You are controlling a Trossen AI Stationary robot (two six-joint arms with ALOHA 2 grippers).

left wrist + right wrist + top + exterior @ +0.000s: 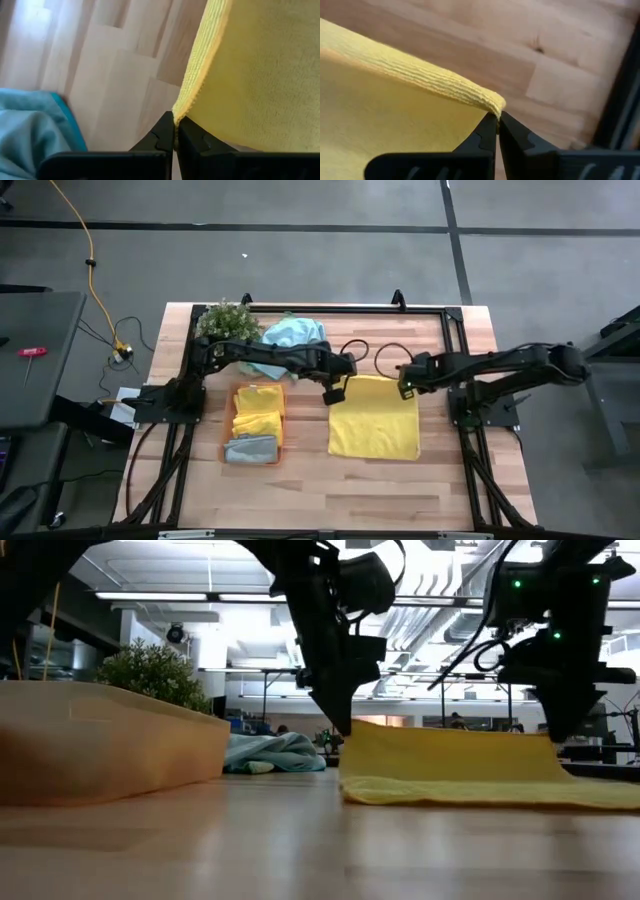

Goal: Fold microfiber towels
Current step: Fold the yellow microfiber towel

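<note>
Both arms work over the middle of the wooden worktop [320,480], each pinching a far corner of the same yellow towel [374,425]. The left end effector [334,394] is clamped tight on the towel's far left corner: in its wrist view the two dark fingers [162,137] meet with no gap, and the ribbed yellow hem runs straight up out of their tips. The right end effector [405,387] is likewise fully closed on the far right corner, where the wrist view shows the towel's folded edge bunched into a small lip just above the closed fingertips [489,131].

From the level view, the far edge of the towel hangs lifted between the two end effectors, stretched nearly straight, while the near part of the cloth lies flat on the worktop below and in front of them.

Beside the left end effector, on the side away from the right arm, sits an orange tray [234,430] holding folded yellow towels [259,412] and a grey towel [250,449]. A crumpled light blue towel [293,332] lies on the worktop beyond the left end effector, near the left arm's upper links, and a small green plant [226,319] stands just past it toward the worktop's far left corner.
</note>
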